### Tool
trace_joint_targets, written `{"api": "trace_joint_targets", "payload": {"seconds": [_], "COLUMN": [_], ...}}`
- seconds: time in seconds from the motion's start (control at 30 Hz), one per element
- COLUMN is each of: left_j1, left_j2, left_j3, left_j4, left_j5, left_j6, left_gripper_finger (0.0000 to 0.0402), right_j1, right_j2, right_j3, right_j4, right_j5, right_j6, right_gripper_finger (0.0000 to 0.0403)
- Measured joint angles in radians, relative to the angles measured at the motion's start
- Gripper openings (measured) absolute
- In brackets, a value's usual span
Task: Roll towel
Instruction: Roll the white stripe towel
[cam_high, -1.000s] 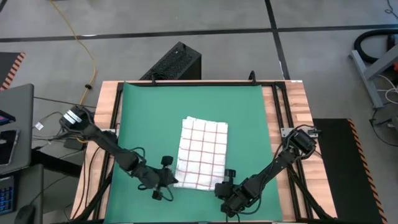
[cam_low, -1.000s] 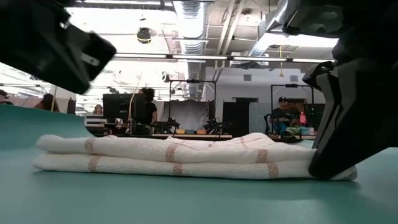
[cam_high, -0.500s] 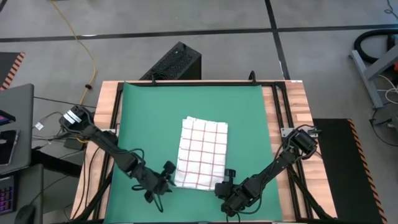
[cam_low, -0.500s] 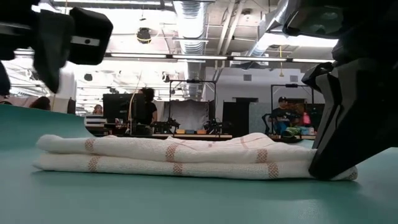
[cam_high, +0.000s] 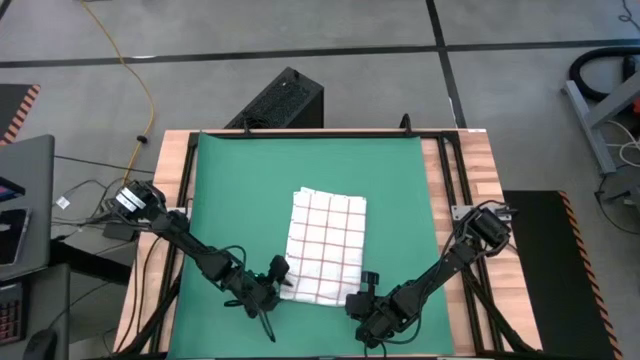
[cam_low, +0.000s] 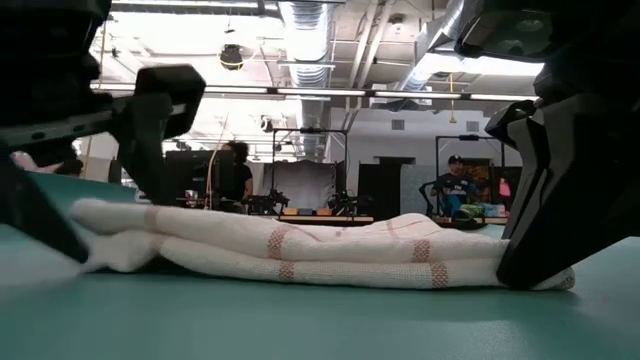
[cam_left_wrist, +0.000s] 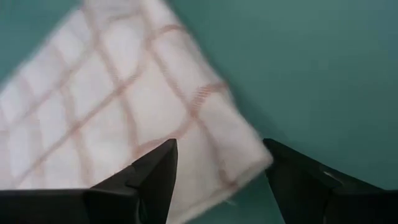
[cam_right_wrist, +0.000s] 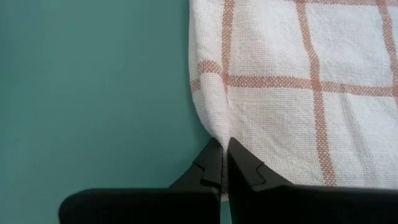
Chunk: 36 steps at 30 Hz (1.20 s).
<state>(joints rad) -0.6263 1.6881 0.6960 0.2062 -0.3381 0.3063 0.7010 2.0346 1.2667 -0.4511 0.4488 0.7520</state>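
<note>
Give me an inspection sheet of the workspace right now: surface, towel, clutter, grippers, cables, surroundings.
Surface: green mat on a wooden table.
Job's things: towel, folded, flat on the mat, not yet rolled.
Clutter: nothing seen on the mat.
Grippers: left gripper open at the towel's near left corner; right gripper shut on the towel's near right corner.
Cables: yellow cable on the floor, dark cables by the left arm's base.
Surroundings: black box behind the table; people in the room beyond.

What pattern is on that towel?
White towel with a red windowpane grid; clearest in the right wrist view.
</note>
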Motion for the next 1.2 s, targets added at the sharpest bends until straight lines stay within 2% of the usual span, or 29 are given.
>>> {"api": "trace_joint_targets", "payload": {"seconds": [0.13, 0.3, 0.37, 0.47, 0.63, 0.67, 0.77, 0.97, 1.2], "left_j1": [0.007, 0.007, 0.01, 0.01, 0.012, 0.013, 0.014, 0.013, 0.037], "left_j2": [0.024, 0.045, 0.045, 0.047, 0.038, 0.031, 0.012, -0.045, -0.083], "left_j3": [0.002, 0.002, 0.002, 0.002, 0.001, 0.002, 0.01, 0.015, 0.016], "left_j4": [-0.003, -0.017, -0.018, -0.034, -0.056, -0.057, -0.061, -0.065, -0.069], "left_j5": [0.081, 0.04, 0.023, 0.023, 0.036, 0.035, 0.019, 0.001, 0.013], "left_j6": [-0.005, -0.095, -0.11, -0.147, -0.249, -0.271, -0.307, -0.336, -0.381], "left_gripper_finger": [0.0224, 0.0221, 0.0206, 0.0156, 0.003, 0.0017, 0.0014, 0.0008, 0.0006], "right_j1": [-0.001, -0.001, -0.001, -0.001, -0.002, -0.003, -0.005, -0.033, -0.072], "right_j2": [0.0, 0.0, 0.0, 0.0, -0.023, -0.029, -0.049, -0.124, -0.196], "right_j3": [0.0, 0.0, 0.0, 0.0, 0.0, 0.0, -0.002, -0.002, -0.001], "right_j4": [0.003, 0.006, 0.007, 0.008, 0.011, 0.01, 0.004, -0.009, -0.109], "right_j5": [-0.002, -0.003, -0.003, -0.003, -0.021, -0.034, -0.068, -0.201, -0.217], "right_j6": [0.0, 0.0, 0.0, 0.011, 0.018, 0.019, 0.019, 0.021, 0.042], "right_gripper_finger": [0.0024, 0.002, 0.0019, 0.0018, 0.0018, 0.0017, 0.0017, 0.0016, 0.0016]}}
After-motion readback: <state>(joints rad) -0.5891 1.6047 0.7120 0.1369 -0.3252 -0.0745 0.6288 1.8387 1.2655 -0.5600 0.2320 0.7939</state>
